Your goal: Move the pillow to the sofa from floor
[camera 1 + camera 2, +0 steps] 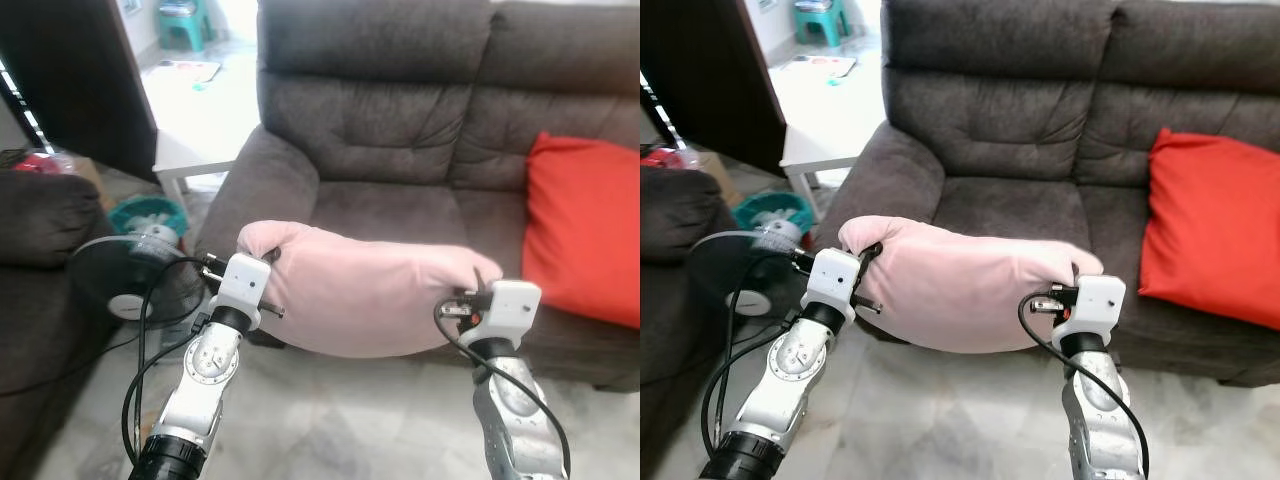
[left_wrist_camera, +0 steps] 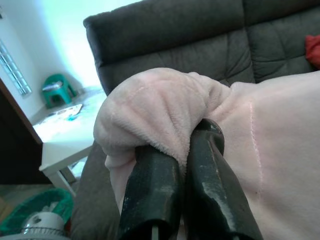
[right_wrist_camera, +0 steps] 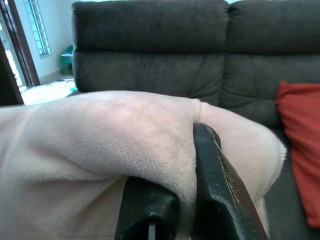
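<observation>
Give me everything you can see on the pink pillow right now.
The pink pillow is pale, plush and fleecy, with a stitched seam visible in the left wrist view. It hangs lengthwise in the air in front of the dark sofa seat, off the floor, sagging slightly in the middle. The left gripper pinches a bunched corner at one end; the right gripper clamps a fold at the other.
</observation>
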Robot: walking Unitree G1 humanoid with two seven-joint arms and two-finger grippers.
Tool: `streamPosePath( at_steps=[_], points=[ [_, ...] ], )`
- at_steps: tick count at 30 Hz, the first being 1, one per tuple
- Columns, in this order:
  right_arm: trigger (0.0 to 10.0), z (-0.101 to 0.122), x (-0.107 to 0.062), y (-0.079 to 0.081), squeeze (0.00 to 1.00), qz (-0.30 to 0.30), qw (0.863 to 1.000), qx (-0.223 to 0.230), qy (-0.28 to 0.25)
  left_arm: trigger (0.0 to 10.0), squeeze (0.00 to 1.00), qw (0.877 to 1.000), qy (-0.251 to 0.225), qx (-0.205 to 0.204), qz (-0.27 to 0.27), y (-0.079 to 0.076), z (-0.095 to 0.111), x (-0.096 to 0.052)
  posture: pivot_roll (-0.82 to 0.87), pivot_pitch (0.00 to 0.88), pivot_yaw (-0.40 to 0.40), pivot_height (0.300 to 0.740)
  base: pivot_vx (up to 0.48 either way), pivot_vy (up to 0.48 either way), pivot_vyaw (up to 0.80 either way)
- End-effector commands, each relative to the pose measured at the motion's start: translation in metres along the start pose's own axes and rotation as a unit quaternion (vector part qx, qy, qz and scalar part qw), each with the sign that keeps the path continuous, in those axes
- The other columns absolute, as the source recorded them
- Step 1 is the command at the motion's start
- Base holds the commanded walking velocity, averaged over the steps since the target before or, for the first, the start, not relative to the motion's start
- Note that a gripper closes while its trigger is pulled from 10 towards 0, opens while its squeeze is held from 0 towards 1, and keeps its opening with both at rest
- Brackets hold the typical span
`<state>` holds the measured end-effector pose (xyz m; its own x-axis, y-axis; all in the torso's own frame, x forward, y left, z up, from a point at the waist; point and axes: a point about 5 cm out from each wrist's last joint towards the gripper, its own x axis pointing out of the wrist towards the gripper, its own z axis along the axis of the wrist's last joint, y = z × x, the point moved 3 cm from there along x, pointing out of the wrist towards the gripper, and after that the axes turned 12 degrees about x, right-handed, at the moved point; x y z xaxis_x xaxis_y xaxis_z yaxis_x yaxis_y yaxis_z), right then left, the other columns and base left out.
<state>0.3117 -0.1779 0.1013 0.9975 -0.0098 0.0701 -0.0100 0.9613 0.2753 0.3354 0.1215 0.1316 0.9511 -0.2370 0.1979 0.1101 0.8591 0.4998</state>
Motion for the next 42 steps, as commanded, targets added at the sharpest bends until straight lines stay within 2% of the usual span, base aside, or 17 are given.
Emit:
streamPosePath(
  at_steps=[1, 8, 11, 17, 27, 30, 31, 34, 38, 42],
  points=[
    [10.0, 0.015, 0.005, 0.01, 0.0, 0.022, 0.999, 0.0, -0.029, 10.0, 0.0, 1.0, -0.021, 0.001, 0.018, 0.011, 0.01, 0.004, 0.06, 0.052, -0.038, 0.74, 0.33, 0.0, 0.0],
    [10.0, 0.019, 0.006, 0.014, 0.0, 0.037, 0.999, -0.014, -0.034, 10.0, 0.0, 0.999, -0.023, 0.004, 0.024, 0.016, 0.011, 0.006, 0.06, 0.052, -0.038, 0.74, 0.333, 0.0, 0.0],
    [10.0, 0.021, 0.007, 0.015, 0.0, 0.039, 0.998, -0.022, -0.038, 10.0, 0.0, 0.999, -0.023, 0.005, 0.026, 0.017, 0.011, 0.006, 0.06, 0.051, -0.038, 0.74, 0.33, 0.0, 0.8],
    [10.0, 0.022, 0.007, 0.017, 0.0, 0.042, 0.998, -0.004, -0.038, 10.0, 0.0, 0.999, -0.028, 0.006, 0.029, 0.019, 0.014, 0.008, 0.06, 0.05, -0.04, 0.74, 0.331, 0.0, 0.27],
    [10.0, 0.027, 0.01, 0.019, 0.0, 0.049, 0.998, -0.008, -0.044, 10.0, 0.0, 0.999, -0.033, 0.006, 0.032, 0.021, 0.017, 0.01, 0.07, 0.041, -0.041, 0.74, 0.333, 0.0, 0.0],
    [10.0, 0.028, 0.011, 0.02, 0.0, 0.054, 0.997, -0.011, -0.048, 10.0, 0.0, 0.999, -0.034, 0.006, 0.033, 0.022, 0.018, 0.011, 0.07, 0.038, -0.042, 0.74, 0.334, 0.0, 0.0],
    [10.0, 0.031, 0.011, 0.026, 0.0, 0.07, 0.996, -0.019, -0.055, 10.0, 0.0, 0.999, -0.034, 0.007, 0.033, 0.022, 0.017, 0.011, 0.07, 0.037, -0.042, 0.74, 0.334, 0.0, 0.8],
    [10.0, 0.031, 0.011, 0.029, 0.0, 0.078, 0.995, -0.015, -0.056, 10.0, 0.0, 0.999, -0.035, 0.007, 0.034, 0.022, 0.017, 0.011, 0.07, 0.036, -0.042, 0.74, 0.336, 0.0, 0.8],
    [10.0, 0.031, 0.011, 0.027, 0.0, 0.075, 0.996, -0.013, -0.054, 10.0, 0.0, 0.999, -0.035, 0.006, 0.035, 0.022, 0.018, 0.012, 0.07, 0.034, -0.042, 0.74, 0.337, 0.0, 0.78],
    [10.0, 0.031, 0.013, 0.02, 0.0, 0.057, 0.997, -0.002, -0.052, 10.0, 0.0, 0.999, -0.036, 0.005, 0.031, 0.02, 0.019, 0.012, 0.07, 0.033, -0.042, 0.74, 0.33, 0.0, 0.0]
  ],
)
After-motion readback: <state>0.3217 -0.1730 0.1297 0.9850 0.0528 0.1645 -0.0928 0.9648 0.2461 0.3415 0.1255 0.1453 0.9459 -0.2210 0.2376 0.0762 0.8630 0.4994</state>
